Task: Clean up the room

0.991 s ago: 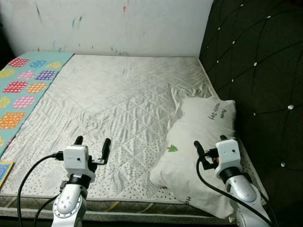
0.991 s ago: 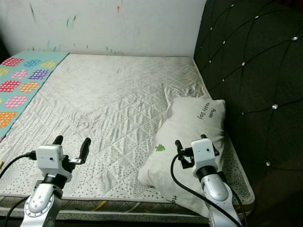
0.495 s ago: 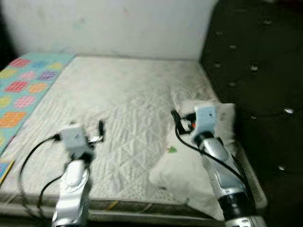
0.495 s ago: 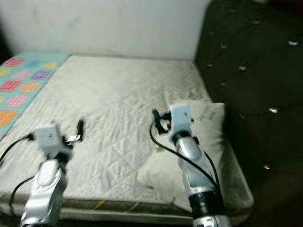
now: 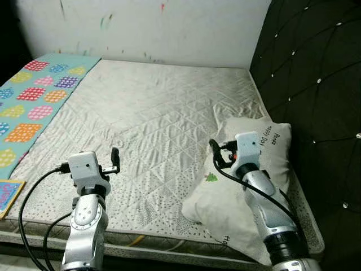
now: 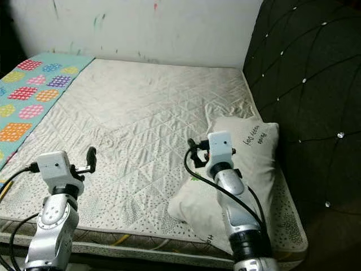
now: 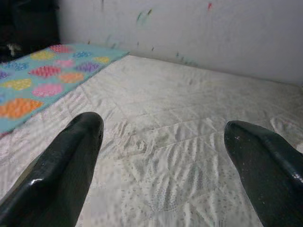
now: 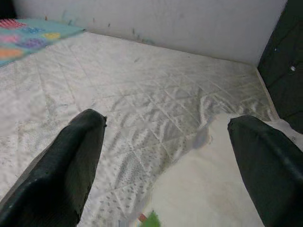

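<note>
A white pillow (image 5: 272, 169) with black writing and a small green tree print lies on the right side of the bed, against the dark headboard. My right gripper (image 8: 165, 142) hovers open over the pillow's left edge (image 8: 208, 189), with nothing between its fingers (image 5: 213, 148). My left gripper (image 7: 163, 142) is open above the near left part of the quilted white mattress (image 5: 158, 124); one of its fingers (image 5: 115, 156) points toward the far wall.
The tufted dark headboard (image 5: 316, 84) rises along the right side. A teal mat with coloured patches (image 5: 39, 101) covers the left of the bed. A colourful flat item (image 5: 8, 195) sits at the near left corner. The mattress front edge (image 5: 158, 240) is just below my arms.
The view has shifted a little. My right arm has lifted and reached forward to the pillow's left edge. The left arm has risen and turned slightly; both grippers stay open.
</note>
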Motion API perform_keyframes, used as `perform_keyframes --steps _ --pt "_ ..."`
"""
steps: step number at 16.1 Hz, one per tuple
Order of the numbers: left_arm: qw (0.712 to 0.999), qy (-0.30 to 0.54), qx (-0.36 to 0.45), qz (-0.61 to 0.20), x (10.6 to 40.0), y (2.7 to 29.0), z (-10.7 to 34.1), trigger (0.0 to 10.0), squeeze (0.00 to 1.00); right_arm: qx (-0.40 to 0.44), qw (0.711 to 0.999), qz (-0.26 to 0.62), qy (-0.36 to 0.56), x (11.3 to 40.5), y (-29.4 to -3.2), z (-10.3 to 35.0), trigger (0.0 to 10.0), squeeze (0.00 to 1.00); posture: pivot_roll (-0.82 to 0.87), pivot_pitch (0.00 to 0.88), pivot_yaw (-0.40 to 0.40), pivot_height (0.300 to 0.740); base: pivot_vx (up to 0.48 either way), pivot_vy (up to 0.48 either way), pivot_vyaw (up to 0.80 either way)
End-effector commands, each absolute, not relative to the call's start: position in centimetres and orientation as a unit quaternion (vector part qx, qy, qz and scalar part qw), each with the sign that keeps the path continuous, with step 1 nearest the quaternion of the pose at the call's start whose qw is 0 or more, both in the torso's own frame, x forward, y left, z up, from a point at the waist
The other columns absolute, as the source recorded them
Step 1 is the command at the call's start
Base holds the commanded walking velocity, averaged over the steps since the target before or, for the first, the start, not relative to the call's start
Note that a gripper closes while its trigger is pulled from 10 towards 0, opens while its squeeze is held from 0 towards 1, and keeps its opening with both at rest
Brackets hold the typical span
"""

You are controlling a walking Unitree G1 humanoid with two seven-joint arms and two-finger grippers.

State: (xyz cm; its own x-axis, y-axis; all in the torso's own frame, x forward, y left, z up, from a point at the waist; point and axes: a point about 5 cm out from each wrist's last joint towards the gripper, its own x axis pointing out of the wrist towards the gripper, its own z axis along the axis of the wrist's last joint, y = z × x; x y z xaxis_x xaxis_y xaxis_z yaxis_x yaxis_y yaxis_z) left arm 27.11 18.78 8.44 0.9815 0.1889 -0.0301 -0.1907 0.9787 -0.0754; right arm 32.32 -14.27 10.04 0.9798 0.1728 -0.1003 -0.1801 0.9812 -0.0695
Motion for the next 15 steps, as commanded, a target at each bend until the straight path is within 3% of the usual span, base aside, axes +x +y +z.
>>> perform_keyframes --steps 1,10,15 --pt "0.995 0.031 -0.04 0.09 26.9 18.6 7.8 10.0 0.0 -0.039 0.995 0.068 0.063 32.2 -15.2 9.4 10.0 0.0 0.07 0.022 -0.031 0.74 0.0 0.0 0.0" --pt "0.994 0.04 -0.048 0.088 26.6 17.4 7.1 10.0 0.0 -0.032 0.993 0.085 0.078 30.8 -14.8 8.5 10.0 0.0 0.04 0.06 -0.052 0.74 0.0 0.0 0.0" --pt "0.998 0.035 -0.044 0.029 28.0 15.1 7.9 10.0 0.0 -0.013 0.998 0.039 0.052 31.5 -15.6 9.4 10.0 0.0 0.01 0.055 0.034 0.74 0.0 0.0 0.0"
